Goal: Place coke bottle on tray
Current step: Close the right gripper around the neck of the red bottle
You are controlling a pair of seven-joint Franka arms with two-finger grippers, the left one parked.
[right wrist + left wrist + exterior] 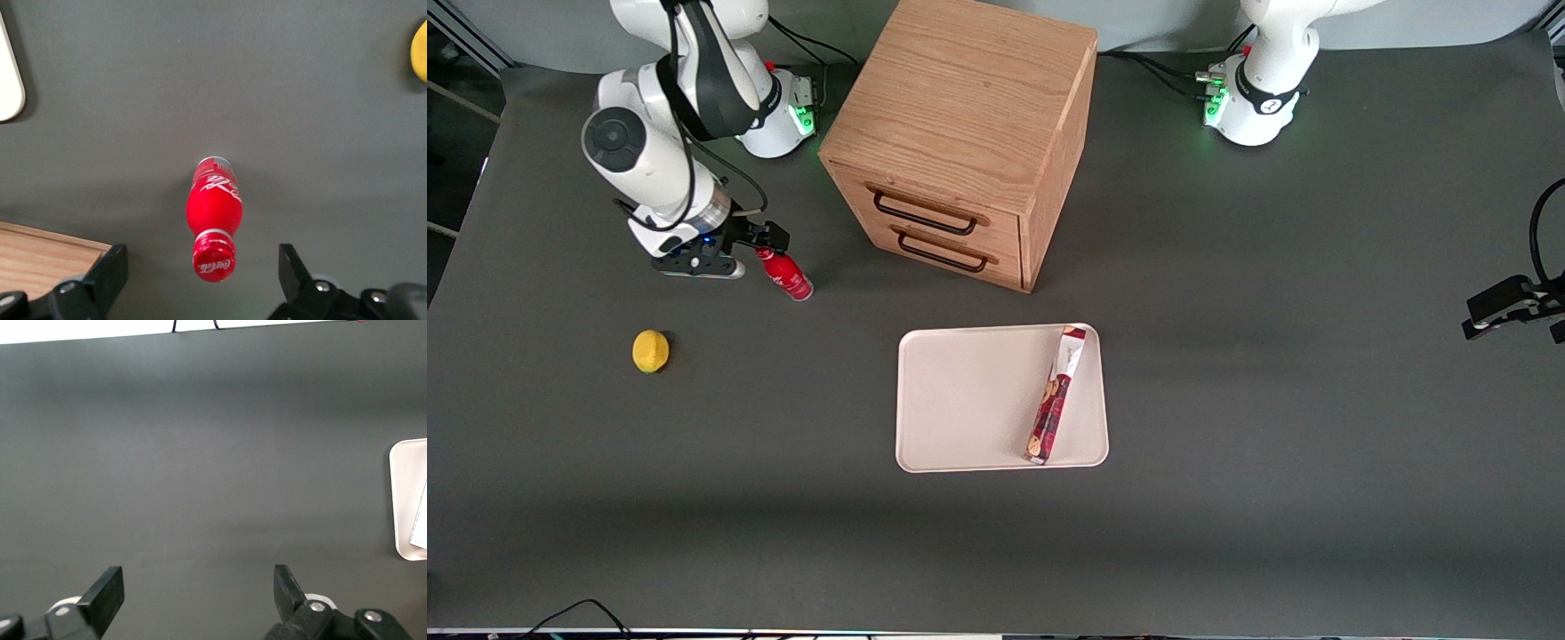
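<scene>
Toward the working arm's end of the table, the coke bottle (784, 273) stands on the dark table (1227, 400) near the wooden drawer cabinet (960, 142), with the gripper (200, 277) spread wide above it, its fingers (110, 270) flanking the red cap without touching. Nothing is grasped yet, so as I judge it the task has barely begun: closing on the bottle, lifting and carrying all remain. The tray (960, 400) lies well apart, nearer the front camera, holding only a snack packet (1055, 397); a lemon (650, 351) sits aside.
</scene>
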